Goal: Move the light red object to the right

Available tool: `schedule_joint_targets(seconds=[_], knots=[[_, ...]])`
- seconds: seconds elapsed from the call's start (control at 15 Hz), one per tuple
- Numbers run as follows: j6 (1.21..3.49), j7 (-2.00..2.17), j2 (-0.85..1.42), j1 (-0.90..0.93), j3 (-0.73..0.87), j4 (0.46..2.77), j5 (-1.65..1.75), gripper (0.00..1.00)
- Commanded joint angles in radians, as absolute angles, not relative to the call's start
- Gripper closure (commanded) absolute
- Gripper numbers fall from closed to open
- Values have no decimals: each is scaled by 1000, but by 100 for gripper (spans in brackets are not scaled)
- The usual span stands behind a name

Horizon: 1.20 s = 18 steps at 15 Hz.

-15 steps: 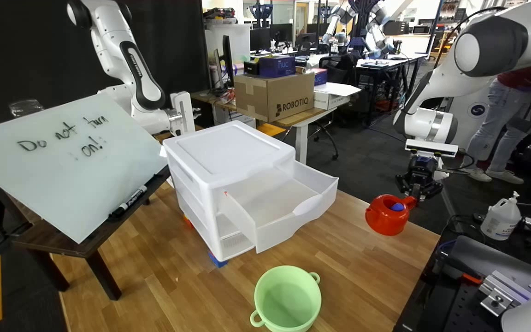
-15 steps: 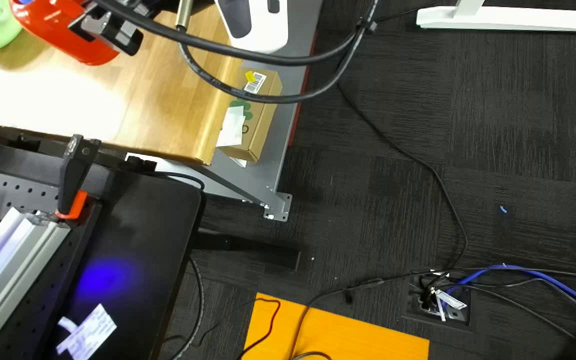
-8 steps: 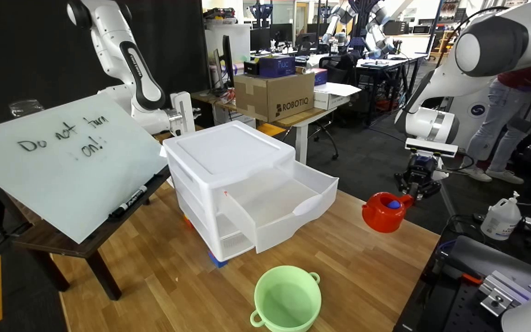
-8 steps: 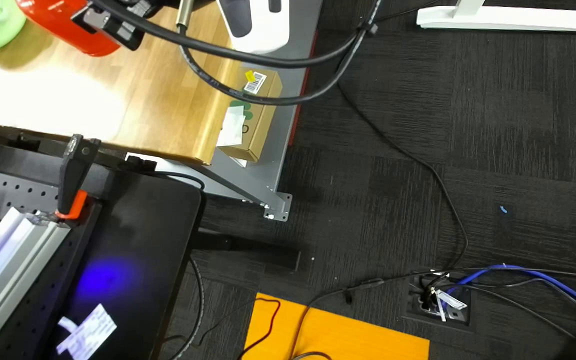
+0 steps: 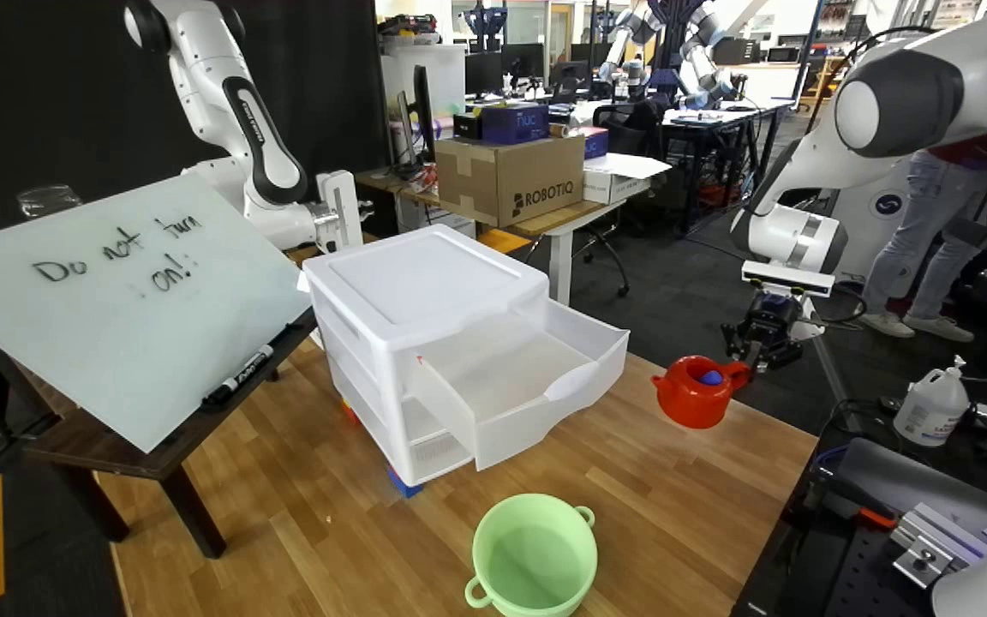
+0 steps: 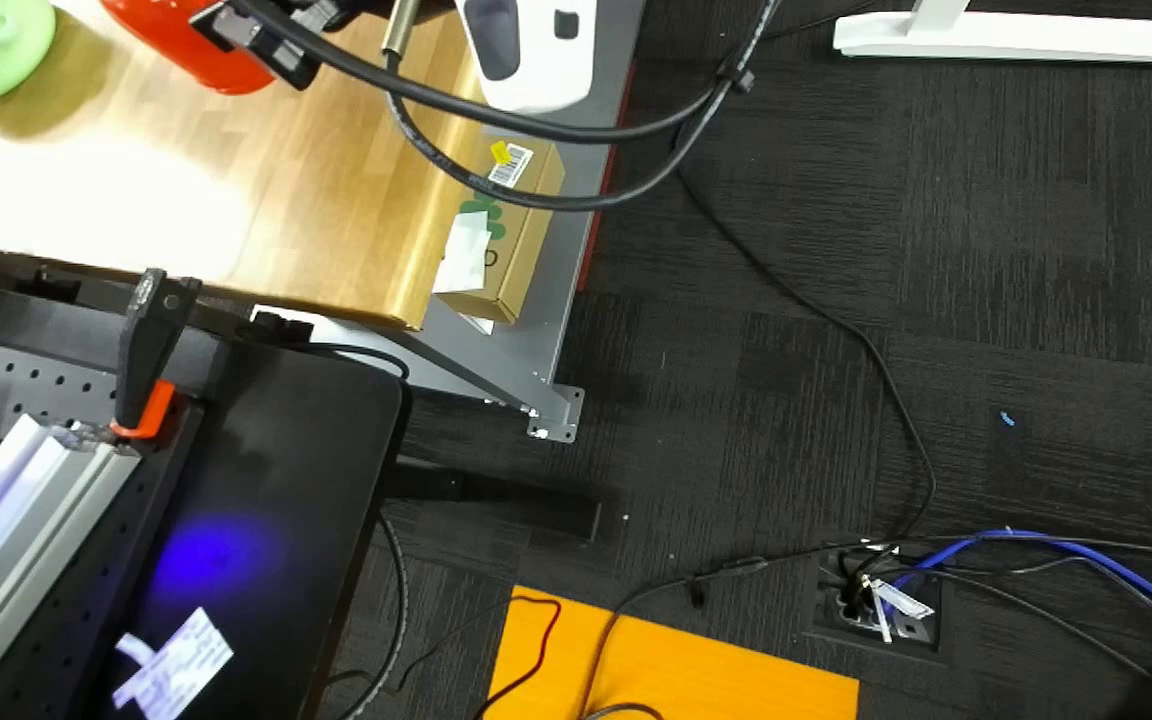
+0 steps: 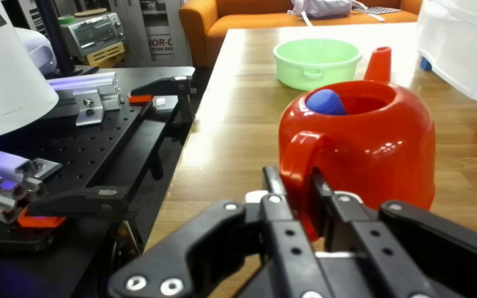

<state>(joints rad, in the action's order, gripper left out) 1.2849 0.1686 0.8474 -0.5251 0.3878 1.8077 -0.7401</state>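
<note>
Wooden tabletop spans the lower middle in an exterior view, where a white drawer unit stands at centre, one drawer jutting right, and a green bowl sits at bottom. Tabletop shows between these and the red pot right of centre; the gripper pinches its handle, fingers nearly together. Upper middle, a carton reads "ROBOTIQ"; at left, a whiteboard says "Do not turn on!"
</note>
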Motion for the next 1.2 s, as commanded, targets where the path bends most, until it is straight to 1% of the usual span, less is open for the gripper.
schedule_joint_targets(seconds=[0.0, 0.47, 1.13], knots=[[1262, 211, 902, -547, 382, 1755, -769, 95], [1261, 227, 977, -570, 381, 1691, -785, 95], [1242, 226, 1019, -628, 376, 1644, -787, 95]])
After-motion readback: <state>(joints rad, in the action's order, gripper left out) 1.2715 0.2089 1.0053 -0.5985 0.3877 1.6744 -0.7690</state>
